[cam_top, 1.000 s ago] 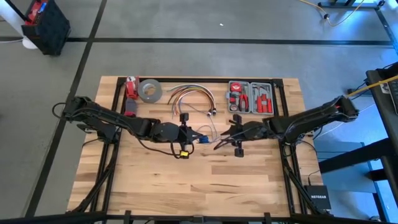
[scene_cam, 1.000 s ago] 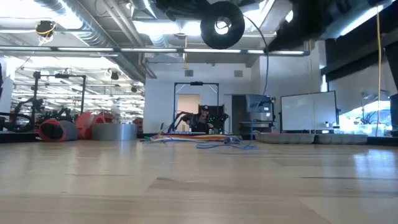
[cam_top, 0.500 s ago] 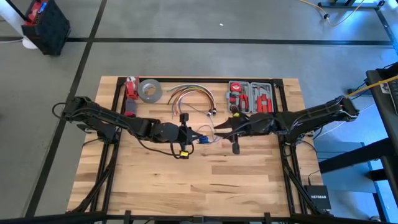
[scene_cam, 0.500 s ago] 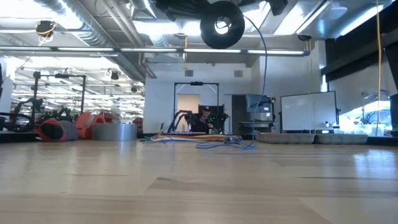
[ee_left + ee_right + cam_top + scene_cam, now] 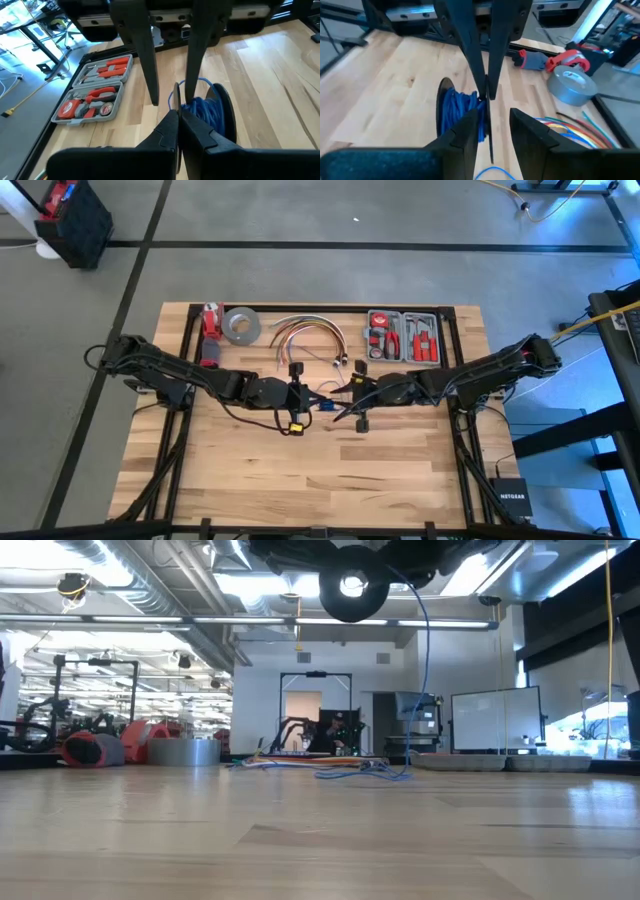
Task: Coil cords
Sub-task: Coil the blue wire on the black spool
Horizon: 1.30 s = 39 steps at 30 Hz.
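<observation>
The cord is blue and mostly wound on a black spool (image 5: 212,107) that is held up above the table's middle (image 5: 325,402). Its free length (image 5: 425,660) hangs down to loose loops on the wood (image 5: 338,383). My left gripper (image 5: 177,112) is shut on the spool. My right gripper (image 5: 492,115) faces it from the right, open, with one finger on either side of the thin flange; I cannot tell whether they touch it. In the low view the spool shows as a black disc (image 5: 350,582) at the top. My left gripper pinches the rim of the spool's thin black flange (image 5: 176,97) between its two fingers, coming nearly level from the table's left. The spool is lifted clear, its flanges upright, and the wound cord sits beside the fingers. The free cord hangs slack to the table.
At the far edge lie a red-and-grey tool case (image 5: 402,337), an arched bundle of orange, red and white cables (image 5: 305,330), a grey tape roll (image 5: 240,326) and a red object (image 5: 210,320). Bare wood lies toward the near edge.
My right gripper has moved toward the table's left, up to the spool and my left gripper, rolling a little as it came. Its fingers now stand on either side of the flange. The spool has kept its place.
</observation>
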{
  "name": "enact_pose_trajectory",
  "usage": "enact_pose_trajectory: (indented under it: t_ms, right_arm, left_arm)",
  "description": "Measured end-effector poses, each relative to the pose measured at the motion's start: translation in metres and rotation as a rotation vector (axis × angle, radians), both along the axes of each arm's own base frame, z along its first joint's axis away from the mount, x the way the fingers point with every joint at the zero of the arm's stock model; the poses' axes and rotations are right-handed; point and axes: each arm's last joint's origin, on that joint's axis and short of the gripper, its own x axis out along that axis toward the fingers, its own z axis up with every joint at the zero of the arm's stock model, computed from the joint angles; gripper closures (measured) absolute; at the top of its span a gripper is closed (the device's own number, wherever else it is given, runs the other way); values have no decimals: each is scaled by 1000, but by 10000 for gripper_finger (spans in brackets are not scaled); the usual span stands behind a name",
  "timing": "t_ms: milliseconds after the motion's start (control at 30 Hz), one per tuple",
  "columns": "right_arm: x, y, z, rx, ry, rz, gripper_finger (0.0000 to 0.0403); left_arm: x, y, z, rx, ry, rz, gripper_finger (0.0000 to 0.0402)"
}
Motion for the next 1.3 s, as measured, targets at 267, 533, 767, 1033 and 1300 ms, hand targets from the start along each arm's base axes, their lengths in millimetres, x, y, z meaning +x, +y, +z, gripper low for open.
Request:
enact_pose_trajectory:
  t_ms: [267,533,767,1033,1300]
  right_arm:
    - [2,0,-3,-35,12,-20,344]
    - [2,0,-4,-35,15,-15,381]
    - [1,-1,-1,-50,7,-21,393]
    - [-23,-10,33,-76,-106,-160,395]
    - [-66,-25,75,-106,-252,-366,398]
  left_arm:
    - [0,0,1,-4,-10,2,395]
    - [0,0,1,-4,-10,2,394]
    - [-1,1,5,-3,-20,10,390]
    - [-19,7,38,36,-106,88,313]
    - [-16,18,32,29,-122,132,283]
